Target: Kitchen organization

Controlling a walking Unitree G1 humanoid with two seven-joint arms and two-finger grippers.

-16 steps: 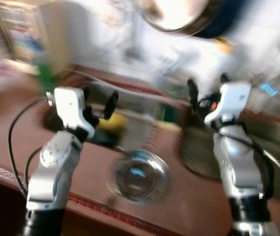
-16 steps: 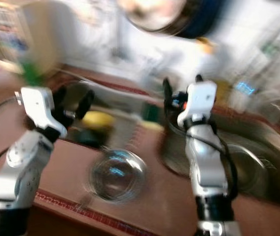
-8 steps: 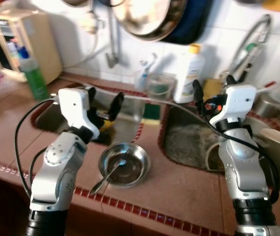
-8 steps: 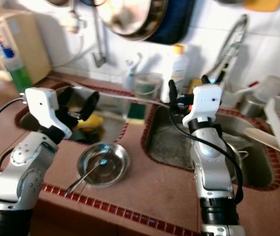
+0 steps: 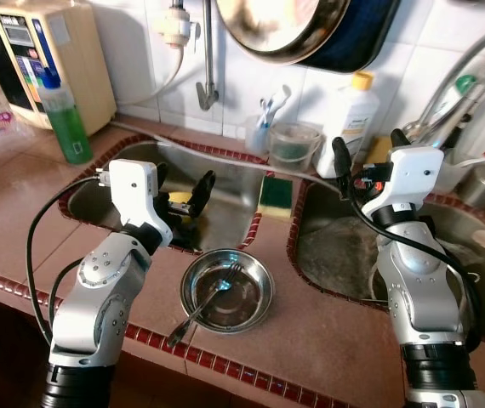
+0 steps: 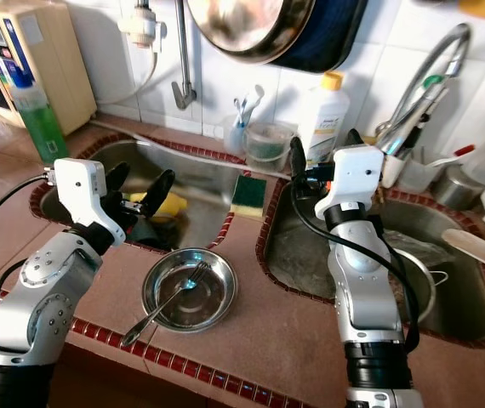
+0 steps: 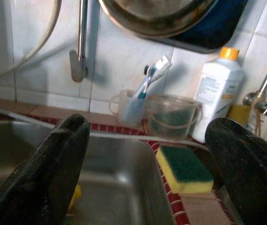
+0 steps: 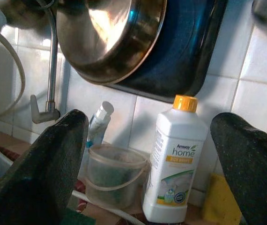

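Tiled counter (image 5: 328,340) with steel bowl (image 5: 227,290)

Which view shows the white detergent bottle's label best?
The right wrist view: the white detergent bottle stands close and sharp, its label readable between the open right claw's fingers. The eye views show it small against the tiled wall; the left wrist view shows it blurred.

- Two sinks are seen: left (image 5: 225,183), right (image 5: 328,246).
- One steel bowl (image 5: 227,289) is counted on the counter (image 5: 310,340).
- One fork (image 5: 202,304).
- One green-and-yellow sponge (image 5: 274,197).
- Two bottles: green (image 5: 64,119), white (image 5: 350,123).
- Two end effectors: left (image 5: 179,189), right (image 5: 368,151).
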